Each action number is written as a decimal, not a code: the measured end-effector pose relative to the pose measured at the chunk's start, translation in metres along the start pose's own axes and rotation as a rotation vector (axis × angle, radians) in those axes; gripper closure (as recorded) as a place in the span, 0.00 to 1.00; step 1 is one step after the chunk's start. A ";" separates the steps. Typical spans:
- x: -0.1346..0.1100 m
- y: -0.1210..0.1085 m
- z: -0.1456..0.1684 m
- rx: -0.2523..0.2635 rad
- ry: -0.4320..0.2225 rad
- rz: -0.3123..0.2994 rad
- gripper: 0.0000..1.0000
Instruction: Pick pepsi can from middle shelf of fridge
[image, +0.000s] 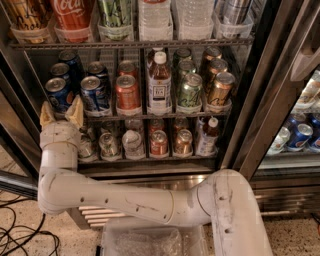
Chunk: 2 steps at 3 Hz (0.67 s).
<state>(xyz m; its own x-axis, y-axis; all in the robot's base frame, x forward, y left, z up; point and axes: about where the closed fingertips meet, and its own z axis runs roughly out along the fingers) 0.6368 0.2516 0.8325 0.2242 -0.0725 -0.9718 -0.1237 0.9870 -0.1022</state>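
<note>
The fridge (260, 105) stands open. Its middle shelf (165, 116) holds rows of cans and a bottle. Dark blue pepsi cans stand at its left end; the front left one (59, 93) and a second one (95, 94) are nearest. My gripper (61, 113) is open, pointing up and into the fridge. Its tan fingertips (76, 111) stand just below and in front of the front left pepsi can, at the shelf's front rail. Nothing is held.
An orange-red can (127, 94), a tea bottle (159, 85), green cans (190, 92) and gold cans (220, 91) fill the rest of the middle shelf. Cans crowd the lower shelf (159, 142). The open door's frame (15, 130) is at the left. Cables (20, 235) lie on the floor.
</note>
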 end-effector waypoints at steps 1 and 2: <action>0.007 0.001 0.013 -0.003 0.013 -0.002 0.37; 0.010 0.001 0.026 0.004 0.006 0.000 0.38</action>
<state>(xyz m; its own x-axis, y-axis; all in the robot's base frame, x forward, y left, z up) 0.6642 0.2557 0.8285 0.2189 -0.0735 -0.9730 -0.1197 0.9876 -0.1016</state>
